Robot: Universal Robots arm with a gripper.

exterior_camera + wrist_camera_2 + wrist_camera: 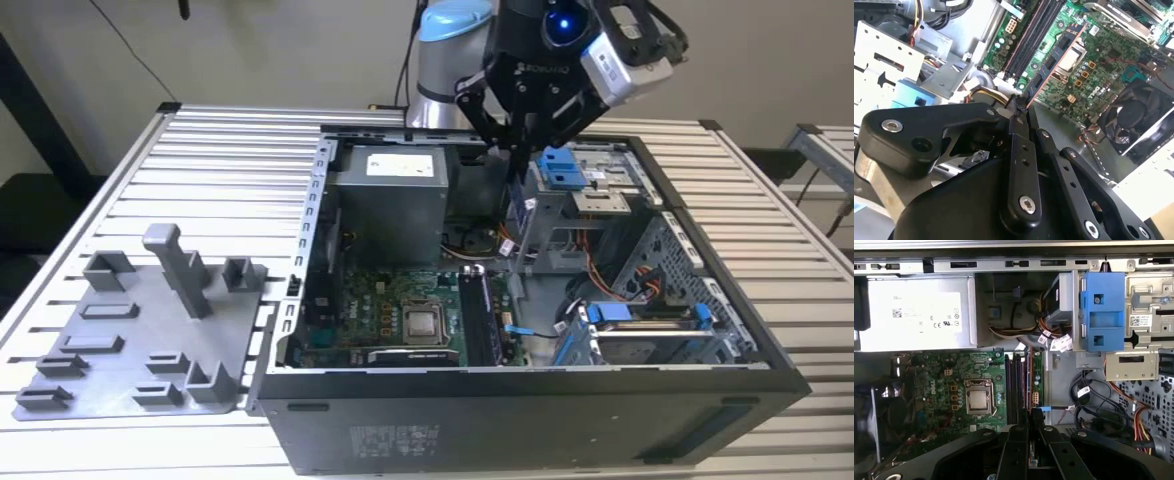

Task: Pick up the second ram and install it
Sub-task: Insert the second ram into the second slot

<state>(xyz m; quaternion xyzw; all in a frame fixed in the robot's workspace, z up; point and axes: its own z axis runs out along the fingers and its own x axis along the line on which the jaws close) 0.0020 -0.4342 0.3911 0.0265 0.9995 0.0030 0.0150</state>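
arm (445, 45) angled down from above, claw (1018, 106) pointing downward, clamped on the second ram (1050, 63)

Bright even indoor light, soft shadows inside computer case (534, 425), pale glare on slatted table (214, 160)

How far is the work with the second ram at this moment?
Done: the second ram is off the grey holder tray. In hand: the gripper is shut on it, above the motherboard's memory slots. Left: it is not seated in a slot.
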